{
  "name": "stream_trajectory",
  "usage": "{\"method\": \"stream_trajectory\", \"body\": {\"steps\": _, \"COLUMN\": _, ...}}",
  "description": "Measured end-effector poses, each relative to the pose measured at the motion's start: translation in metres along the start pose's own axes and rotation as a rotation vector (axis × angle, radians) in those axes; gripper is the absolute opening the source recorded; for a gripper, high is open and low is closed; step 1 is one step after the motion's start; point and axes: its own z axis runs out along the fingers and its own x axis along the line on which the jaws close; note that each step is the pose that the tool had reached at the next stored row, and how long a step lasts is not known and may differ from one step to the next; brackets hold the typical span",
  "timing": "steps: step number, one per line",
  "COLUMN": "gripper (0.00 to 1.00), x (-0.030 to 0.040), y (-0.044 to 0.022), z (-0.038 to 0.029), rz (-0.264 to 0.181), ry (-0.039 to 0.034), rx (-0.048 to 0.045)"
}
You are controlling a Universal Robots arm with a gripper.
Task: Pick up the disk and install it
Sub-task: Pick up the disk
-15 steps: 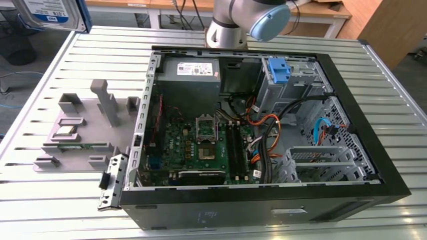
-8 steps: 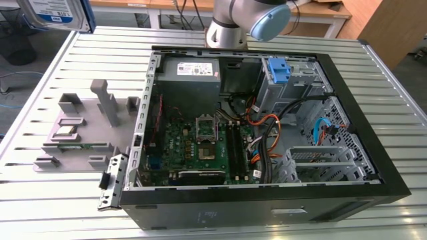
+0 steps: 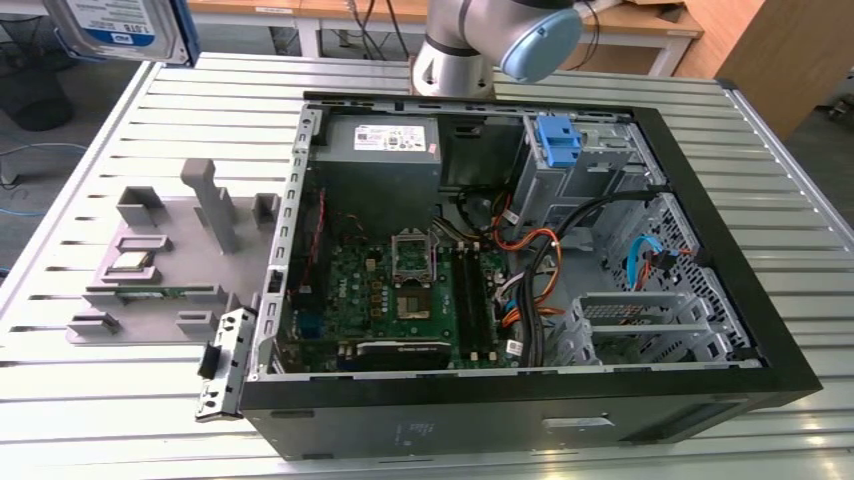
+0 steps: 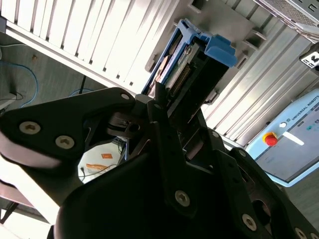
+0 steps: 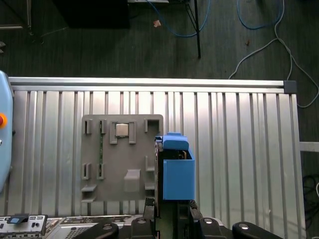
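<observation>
Tool state: tool point(image 5: 170, 209) was pinched onto the disk point(image 5: 177, 172), one finger on each side of its blue carrier point(image 4: 219, 47), as seen in both wrist views.
Disk loc: held in the air, well above the counter point(image 5: 239, 149). In the first wrist view it sat over the edge of the grey fixture point(image 5: 122, 159). In the ext. view it hung at the far upper corner on the exterior view's left, well apart from the PC case point(image 3: 747, 330).
Step (judged): carry phase. Disk was lifted and not yet in the case.
Doing it well: probably best to keep the grip firm and the disk square to the drive bay point(image 3: 594, 150) before going down. Come in over the case wall, not across it. Stay clear of the cables point(image 3: 534, 250) and the power-supply box point(image 3: 376, 150) beside the bay. Go slow near the bay, since the carrier prob. needs to meet its guides evenly.
Hidden/cut off: disk label was cropped by the frame edge in the ext. view. Finger-to-carrier contact was masked by the tool body in the second wrist view. Bay interior was dark, so guides couldn't be made out. A blue part point(image 3: 558, 140) sat at the bay; couldn't tell what it was. Arm point(image 3: 494, 45) was cut off at the top.
</observation>
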Motion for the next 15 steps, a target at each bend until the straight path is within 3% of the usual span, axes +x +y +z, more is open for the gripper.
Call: {"method": "stream_trajectory", "body": {"steps": 15, "gripper": 0.35, "x": -0.0004, "y": -0.0162, "z": -0.0012, "rz": 0.000, "ry": 0.0000, "rx": 0.0000}}
